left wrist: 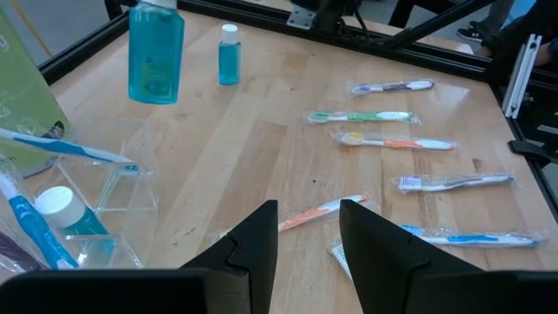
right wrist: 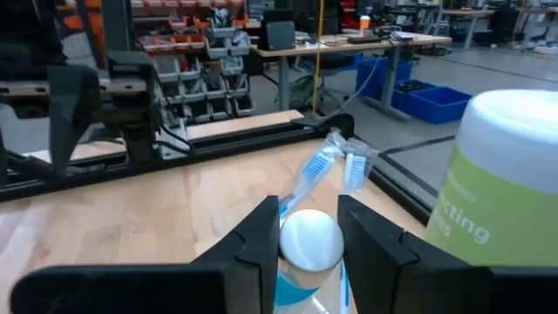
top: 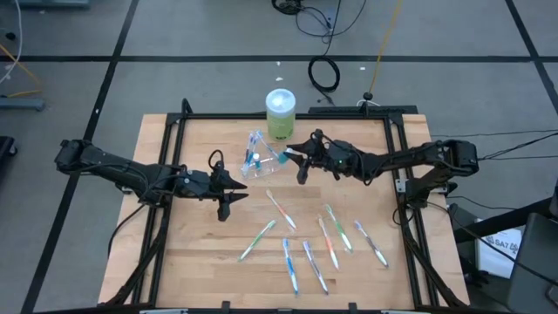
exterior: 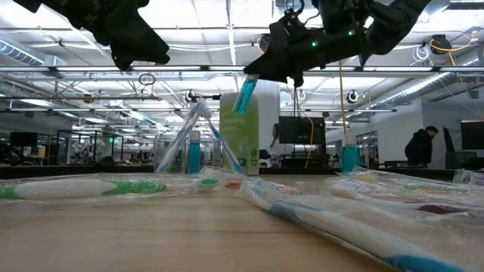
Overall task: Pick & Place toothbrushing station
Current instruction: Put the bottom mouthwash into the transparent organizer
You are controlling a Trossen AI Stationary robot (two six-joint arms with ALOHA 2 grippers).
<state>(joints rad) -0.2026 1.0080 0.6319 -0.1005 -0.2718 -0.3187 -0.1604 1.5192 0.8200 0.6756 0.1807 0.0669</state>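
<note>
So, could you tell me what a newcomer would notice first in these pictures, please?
Probably the right gripper, raised above the table's middle and shut on a small teal bottle with a white cap. Just below it sits the clear organizer with toothbrushes leaning in it, beside the tall green container at the far edge. Then the wrapped toothbrushes scattered over the near half, with the left gripper open above them.

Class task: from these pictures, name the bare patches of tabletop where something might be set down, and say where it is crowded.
Free: the wood along the table's left edge below the left gripper, and the far-right corner behind the right gripper, which holds a small teal bottle. Crowded: the clear cup beside the green container, and the scattered toothbrushes near the front.
</note>
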